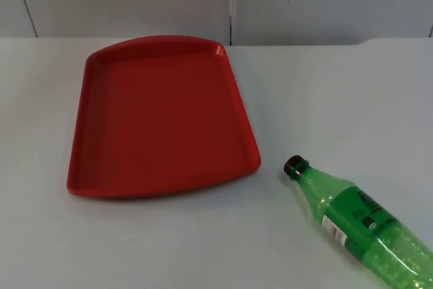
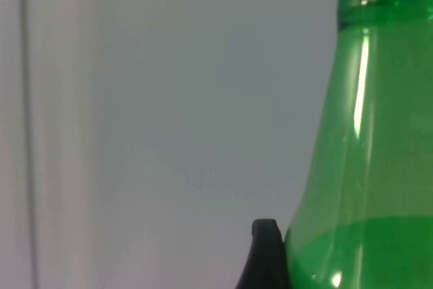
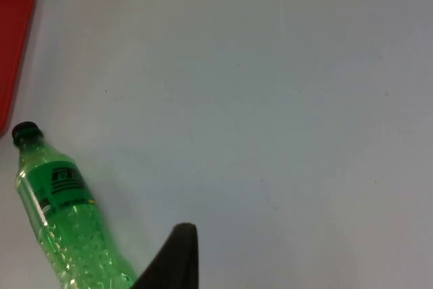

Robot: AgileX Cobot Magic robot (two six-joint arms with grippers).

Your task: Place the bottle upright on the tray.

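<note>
On the white worktop (image 1: 338, 99) a green plastic bottle (image 1: 358, 225) lies on its side at the near right, its dark cap (image 1: 293, 166) pointing to the far left, toward the near right corner of the red tray (image 1: 162, 116). Bottle and tray are near each other but do not touch. The tray lies flat at the left of the middle and carries nothing. From the left wrist camera, a second bottle's green shoulder stands just beside a black fingertip of the left gripper (image 2: 265, 255); whether the fingers are released or grasping it I cannot tell. From the right wrist camera, the right gripper (image 3: 177, 258) has one black fingertip above the worktop just beside the lying bottle's lower end; its state I cannot tell either.
</note>
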